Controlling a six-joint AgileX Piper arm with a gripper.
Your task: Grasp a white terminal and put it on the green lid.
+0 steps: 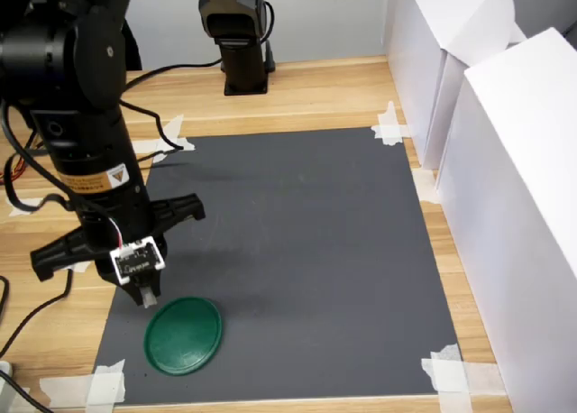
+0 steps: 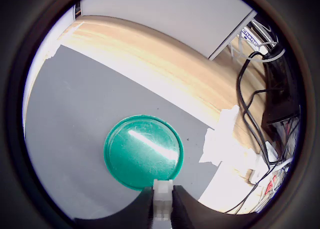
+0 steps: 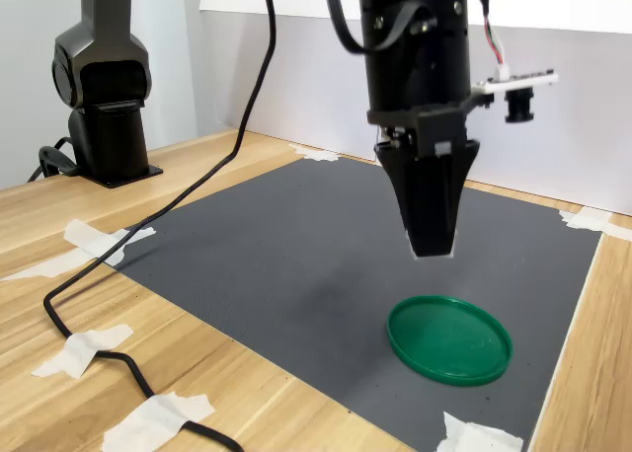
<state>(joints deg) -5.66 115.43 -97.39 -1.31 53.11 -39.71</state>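
White plastic at the tips: I see the tiny whitish, blocky plastic terminal [image 2: 163, 195] pinched between the two dark fingers [image 2: 184, 209] in the wrist view, with part of it poking out beyond them.
Grip: the black two-fingered gripper [image 3: 432, 243] is closed down to the width of that piece and holds nothing else; in the first exterior view only a pale stub [image 1: 147, 296] shows at its tip.
Landmark: the flat round dark green plastic lid [image 1: 183, 334] lies bare on the grey mat [image 1: 297, 251].
Terminal versus lid: held in the air, above the lid's edge and not over its middle; in the second exterior view the tips hang above the lid [image 3: 449, 338], toward the second exterior view's left of its centre, clearly not touching.
Stage, as I judge it: carrying is nearly over and the piece is not yet set down.
Risk one: if I open from this height, the light piece may bounce or roll off the slick disc.
Risk two: releasing over the rim could tip it onto the mat beside the lid.
Risk three: descending too far would press the lid and slide it.
Surroundings: white tape corners [image 1: 447, 368] hold the mat to the wooden table [image 1: 306, 88], well clear of the lid.
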